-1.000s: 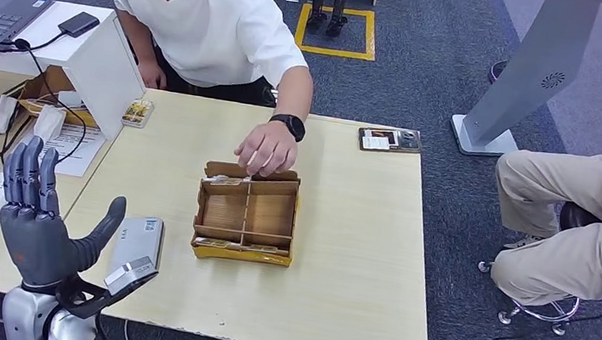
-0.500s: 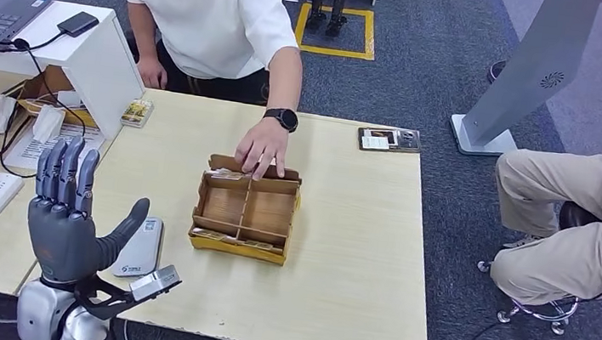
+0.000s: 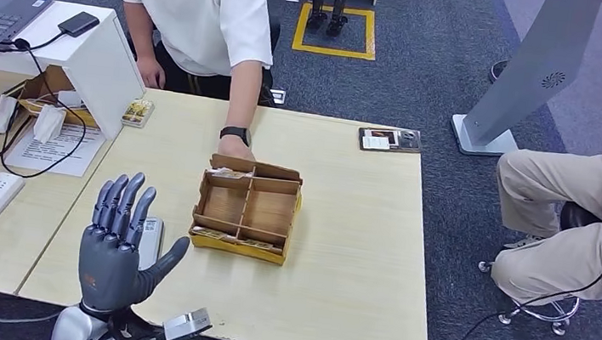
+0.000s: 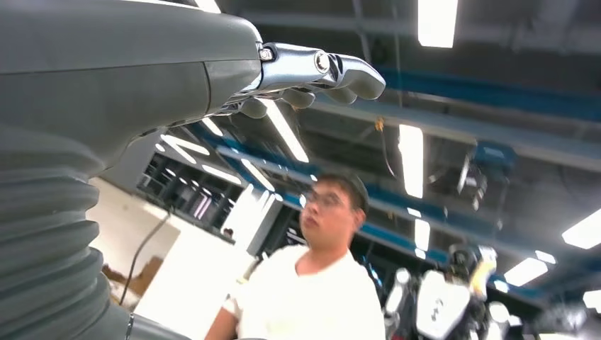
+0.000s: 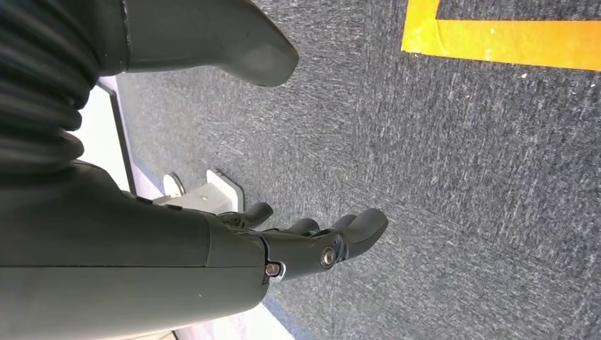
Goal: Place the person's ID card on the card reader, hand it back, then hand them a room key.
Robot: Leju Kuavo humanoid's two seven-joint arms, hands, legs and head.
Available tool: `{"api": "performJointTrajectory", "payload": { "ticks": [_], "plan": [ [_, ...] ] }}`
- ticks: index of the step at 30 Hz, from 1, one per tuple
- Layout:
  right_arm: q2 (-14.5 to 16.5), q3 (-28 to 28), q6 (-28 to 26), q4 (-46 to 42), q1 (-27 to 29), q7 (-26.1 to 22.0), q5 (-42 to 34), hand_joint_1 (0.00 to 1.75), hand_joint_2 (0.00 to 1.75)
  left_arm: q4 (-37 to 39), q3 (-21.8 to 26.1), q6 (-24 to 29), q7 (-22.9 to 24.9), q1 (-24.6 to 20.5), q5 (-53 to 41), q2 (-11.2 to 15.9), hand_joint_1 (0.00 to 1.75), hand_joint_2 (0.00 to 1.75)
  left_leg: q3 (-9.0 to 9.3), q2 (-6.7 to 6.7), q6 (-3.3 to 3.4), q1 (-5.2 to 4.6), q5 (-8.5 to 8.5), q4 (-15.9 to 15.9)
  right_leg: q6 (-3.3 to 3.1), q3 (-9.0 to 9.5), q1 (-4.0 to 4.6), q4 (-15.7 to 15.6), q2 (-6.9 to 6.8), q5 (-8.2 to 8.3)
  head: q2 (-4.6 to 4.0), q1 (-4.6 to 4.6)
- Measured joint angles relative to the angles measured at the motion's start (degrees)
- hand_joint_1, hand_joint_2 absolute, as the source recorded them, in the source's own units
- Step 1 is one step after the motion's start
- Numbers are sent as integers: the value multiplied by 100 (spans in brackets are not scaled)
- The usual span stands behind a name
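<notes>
My left hand (image 3: 119,245) is raised, spread, empty; my right hand (image 5: 312,244) hangs open, empty. One four-compartment box (image 3: 247,209) holds cards.

The table (image 3: 340,251) is seen from high up, looking forward and down; the ceiling and the person (image 4: 312,297) are viewed upward from close behind the left hand (image 4: 312,74), the carpet from behind the right hand (image 5: 312,248); the person is shared.

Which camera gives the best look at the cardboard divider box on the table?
The head view: the cardboard box sits whole at mid-table, compartments visible from above. The left wrist view points up at the ceiling and a person; the right wrist view faces carpet, so neither helps.
</notes>
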Motion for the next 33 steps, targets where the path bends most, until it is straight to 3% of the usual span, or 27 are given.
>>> {"api": "performJointTrajectory", "payload": {
  "ticks": [9,16,21,23,26,33],
  "plan": [
    [-2,133,18,8,-12,-76,-56,0,175,603,-402,0,-7,117,-444,141,0,175,1,1,0,0,1,0,0,2,0,0,1,0,1,0],
    [-2,184,18,19,-14,-85,-79,0,175,805,-465,0,-7,133,-493,210,0,175,1,1,0,0,0,0,0,2,0,0,1,0,1,0],
    [-6,251,18,17,-17,-85,-81,0,175,931,-479,0,118,132,-1084,216,0,175,1,1,0,0,1,0,0,2,0,0,1,0,1,1],
    [-9,273,18,17,-19,-84,-81,0,175,974,-539,0,517,121,-1436,250,0,175,2,1,0,0,1,0,0,2,0,0,1,0,1,1],
    [-13,309,23,17,-27,-83,-81,0,175,1060,-885,0,1666,30,-1850,486,0,175,3,0,0,0,1,0,0,1,0,0,0,1,1,1],
    [-19,389,24,17,-49,-55,-64,0,175,1632,-2635,0,4668,-735,-1933,1523,0,175,3,-1,-4,2,6,0,-2,2,2,1,-1,1,1,1]
  ]
}}
